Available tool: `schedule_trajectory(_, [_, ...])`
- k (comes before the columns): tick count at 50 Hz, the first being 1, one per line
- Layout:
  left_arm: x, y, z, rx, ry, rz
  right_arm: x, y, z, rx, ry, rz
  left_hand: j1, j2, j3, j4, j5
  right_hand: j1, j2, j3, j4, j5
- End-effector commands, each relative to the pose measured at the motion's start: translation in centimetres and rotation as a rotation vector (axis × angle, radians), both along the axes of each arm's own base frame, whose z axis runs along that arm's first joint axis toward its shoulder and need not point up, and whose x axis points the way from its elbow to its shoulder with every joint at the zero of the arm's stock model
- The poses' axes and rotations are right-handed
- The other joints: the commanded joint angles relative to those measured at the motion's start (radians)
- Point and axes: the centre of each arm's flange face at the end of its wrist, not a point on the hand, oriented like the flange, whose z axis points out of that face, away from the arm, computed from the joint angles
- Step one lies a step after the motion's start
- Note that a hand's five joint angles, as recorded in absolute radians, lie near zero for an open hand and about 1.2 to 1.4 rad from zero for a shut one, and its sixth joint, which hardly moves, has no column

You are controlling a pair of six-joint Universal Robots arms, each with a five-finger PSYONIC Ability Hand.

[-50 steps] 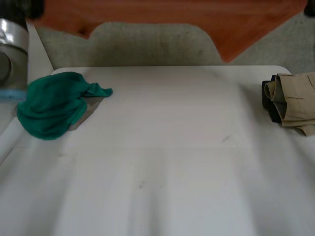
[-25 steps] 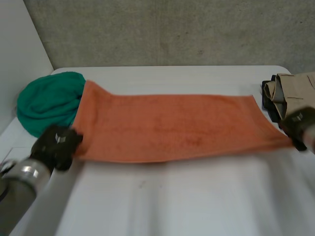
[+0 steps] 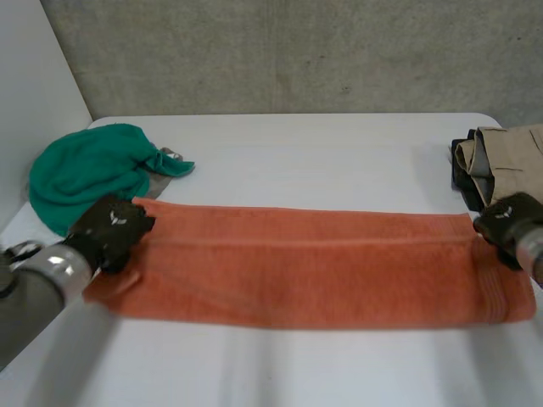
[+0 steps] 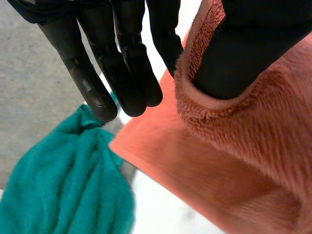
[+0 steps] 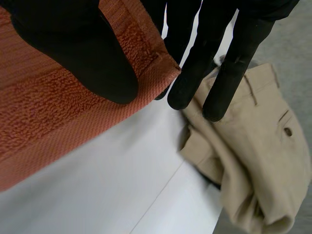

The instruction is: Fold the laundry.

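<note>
- Left hand (image 3: 109,233) pinches the towel (image 3: 322,267) corner at 9 o'clock; right hand (image 3: 507,222) pinches the 3 o'clock corner.
- Towel lies flat across the table (image 3: 322,161).
- Soft, limp, light: grip corners, I'd judge.

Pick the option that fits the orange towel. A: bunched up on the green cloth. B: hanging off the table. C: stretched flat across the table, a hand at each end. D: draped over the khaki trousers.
C: the orange towel lies flat on the table, the left hand pinching one end, the right hand the other.
</note>
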Motion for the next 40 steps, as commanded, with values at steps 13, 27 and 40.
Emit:
schedule_trajectory(13, [-5.6,-10.8,-1.5,-0.189,0.013,0.013,3.0,-8.5,-2.4,-0.17,0.034,-0.042,0.221,0.195,0.201,0.192,0.237,0.254,0.21,0.201,0.194,0.198])
schedule_trajectory(27, [-8.5,-10.5,0.4,-0.243,0.04,-0.043,4.0,-8.2,-0.5,-0.228,-0.111,-0.145,-1.001,-1.027,-1.021,-1.03,-0.985,-0.968,-1.012,-1.021,-1.027,-1.023])
schedule_trajectory(40, [-4.7,-5.8,4.7,-0.153,0.165,0.023,3.3,0.4,5.5,-0.186,-0.258,-0.001,-1.001,-1.027,-1.021,-1.03,-0.985,-0.968,-1.012,-1.021,-1.027,-1.023])
